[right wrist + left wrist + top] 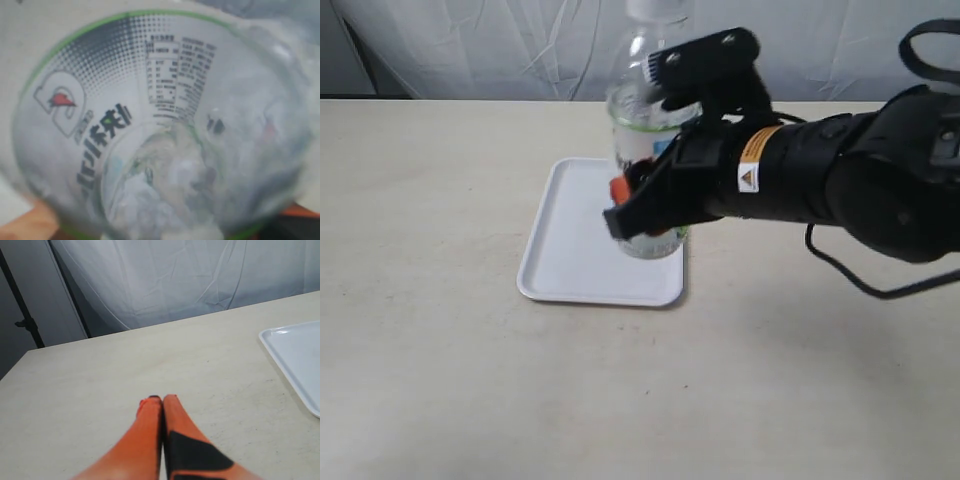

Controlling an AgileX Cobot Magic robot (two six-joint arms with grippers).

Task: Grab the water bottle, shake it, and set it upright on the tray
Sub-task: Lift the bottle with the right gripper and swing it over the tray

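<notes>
The water bottle (642, 130) is clear, with a white cap and a white label with green and blue marks. It is upright and blurred over the right part of the white tray (570, 262). Its base is clear above the tray. My right gripper (642, 205) is shut on the bottle's lower body. The bottle (150, 110) fills the right wrist view, with orange fingertips (22, 227) at its side. My left gripper (162, 399) is shut and holds nothing, well above the bare table, with the tray's corner (300, 355) off to one side.
The beige table (440, 350) carries only the tray. A white cloth backdrop (470, 50) hangs behind the far edge. The black right arm (860, 180) with its cable reaches in from the right. A dark stand (25, 322) rises beyond the table corner.
</notes>
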